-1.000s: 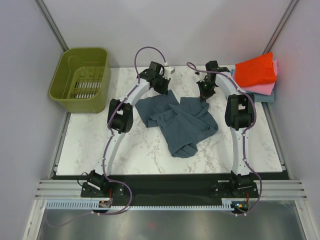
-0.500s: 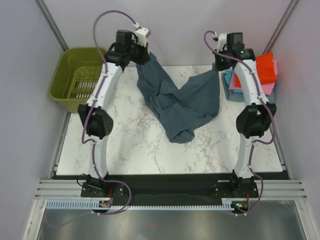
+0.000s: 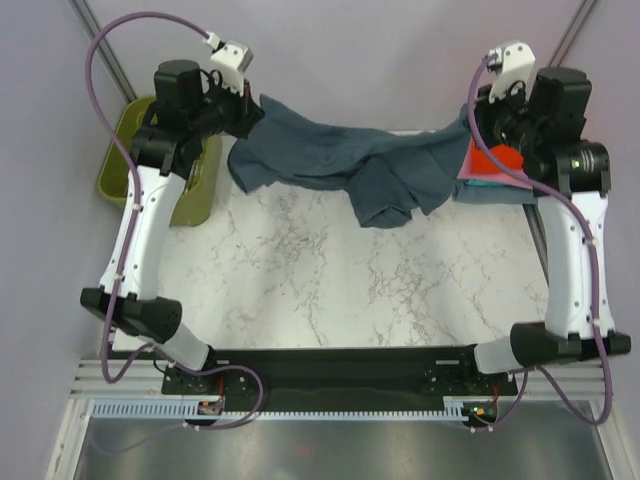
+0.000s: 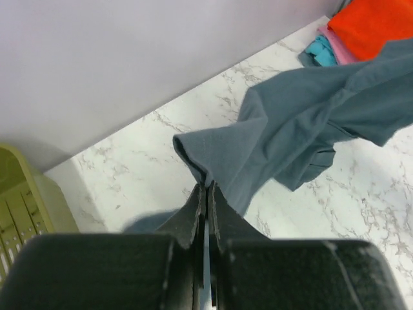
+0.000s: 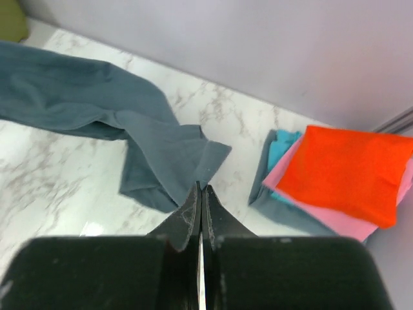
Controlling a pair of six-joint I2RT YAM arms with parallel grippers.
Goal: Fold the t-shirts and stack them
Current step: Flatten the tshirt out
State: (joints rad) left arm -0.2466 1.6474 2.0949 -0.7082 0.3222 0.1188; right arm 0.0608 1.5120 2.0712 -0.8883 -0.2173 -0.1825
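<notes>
The slate blue-grey t-shirt [image 3: 340,160] hangs stretched in the air between my two grippers, well above the back of the marble table. My left gripper [image 3: 250,112] is shut on its left edge; in the left wrist view [image 4: 206,186] the cloth [image 4: 303,123] runs off to the right. My right gripper [image 3: 472,125] is shut on its right edge; in the right wrist view [image 5: 200,186] the cloth [image 5: 97,97] runs off to the left. The folded stack with red-orange [image 5: 345,171] on top, then pink [image 5: 322,216] and teal [image 5: 281,148], lies at the back right corner.
The olive-green basket [image 3: 190,190] stands at the back left, partly hidden by my left arm. The marble table [image 3: 340,280] lies below the shirt. Grey walls close off the back and sides.
Both arms have lifted and spread apart, raising the blue-grey shirt off the table and pulling it out sideways into a hanging band.
</notes>
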